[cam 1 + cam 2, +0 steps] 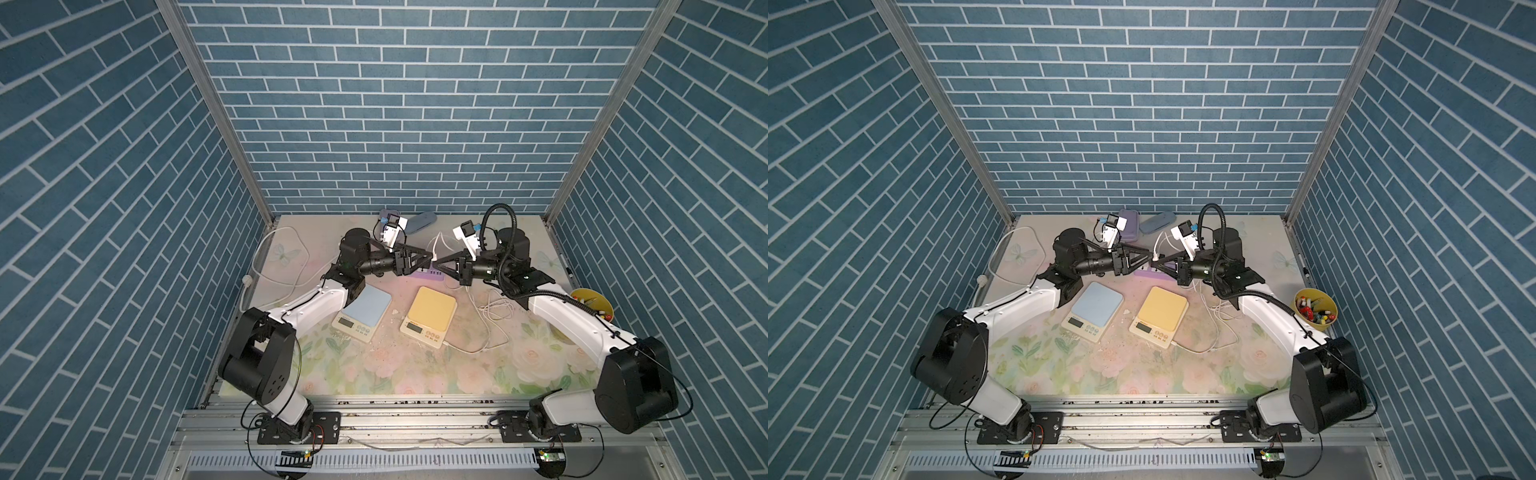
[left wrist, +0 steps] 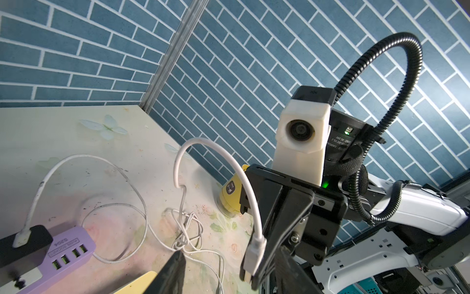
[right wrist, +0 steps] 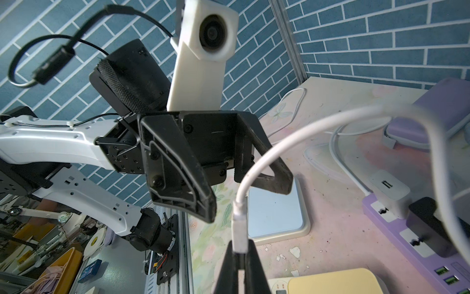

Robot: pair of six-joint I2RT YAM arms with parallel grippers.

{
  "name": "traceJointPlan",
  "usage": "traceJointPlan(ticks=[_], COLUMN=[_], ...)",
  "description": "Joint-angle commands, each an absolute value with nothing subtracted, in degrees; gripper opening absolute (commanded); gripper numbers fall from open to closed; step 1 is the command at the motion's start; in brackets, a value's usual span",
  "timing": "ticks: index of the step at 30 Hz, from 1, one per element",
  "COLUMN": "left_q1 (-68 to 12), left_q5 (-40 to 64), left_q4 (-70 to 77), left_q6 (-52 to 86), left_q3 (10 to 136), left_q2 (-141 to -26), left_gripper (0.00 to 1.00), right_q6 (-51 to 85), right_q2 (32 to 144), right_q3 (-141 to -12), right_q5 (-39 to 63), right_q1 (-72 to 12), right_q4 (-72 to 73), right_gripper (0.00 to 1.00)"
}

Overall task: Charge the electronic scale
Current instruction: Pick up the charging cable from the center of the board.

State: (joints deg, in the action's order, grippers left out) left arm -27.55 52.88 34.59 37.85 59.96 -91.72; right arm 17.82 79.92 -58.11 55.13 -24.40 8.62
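Observation:
Two electronic scales lie mid-table: a blue-topped one (image 1: 365,309) and a yellow-topped one (image 1: 430,313), with a white cable reaching the yellow one's near right corner. Above the purple power strip (image 1: 428,273) the two grippers meet tip to tip. My right gripper (image 3: 240,264) is shut on the white USB plug (image 3: 239,229) of a charging cable (image 2: 216,152) that arcs up behind it. My left gripper (image 2: 230,257) is open, one finger on each side of that plug (image 2: 254,252), not touching it. In the right wrist view the left fingers (image 3: 193,193) straddle the cable.
A black adapter (image 2: 28,241) and a white adapter (image 3: 389,191) sit in the power strip. Loose white cables tangle at the right (image 1: 494,307) and loop at the left (image 1: 282,266). A yellow bowl (image 1: 592,301) of small items stands at the right edge. Two cases (image 1: 1128,224) lie by the back wall.

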Motion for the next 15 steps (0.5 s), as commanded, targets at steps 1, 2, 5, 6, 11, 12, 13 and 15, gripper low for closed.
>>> traceJointPlan(ticks=[1, 2, 5, 6, 11, 12, 13, 15], left_q1=[-27.47, -27.58, -27.77, -27.83, -28.30, -28.37, -28.48, -28.59], left_q5=[56.44, 56.64, 57.80, 58.10, 59.18, 59.39, 59.56, 59.90], left_q4=[38.75, 38.76, 39.59, 40.01, 41.04, 40.92, 40.80, 40.49], left_q6=[39.99, 40.07, 40.69, 41.07, 41.80, 41.84, 41.80, 41.72], left_q3=[59.93, 60.07, 60.37, 60.47, 61.25, 61.42, 61.64, 61.94], left_q2=[-92.81, -93.11, -93.89, -94.19, -95.11, -95.25, -95.35, -95.50], left_gripper=[0.54, 0.53, 0.45, 0.41, 0.23, 0.20, 0.16, 0.08], right_q6=[18.19, 18.26, 18.74, 19.01, 19.16, 19.16, 19.08, 18.82], right_q2=[78.93, 78.98, 79.28, 79.36, 79.89, 79.98, 80.15, 80.42], right_q3=[-57.80, -57.87, -58.08, -58.13, -58.18, -58.18, -58.19, -58.28], right_q5=[57.12, 57.26, 57.86, 58.00, 58.50, 58.53, 58.62, 58.63], right_q1=[-24.78, -24.79, -24.96, -25.00, -25.31, -25.31, -25.41, -25.40], right_q4=[10.99, 10.98, 11.27, 11.59, 11.78, 11.75, 11.68, 11.17], right_gripper=[0.00, 0.00, 0.00, 0.00, 0.00, 0.00, 0.00, 0.00])
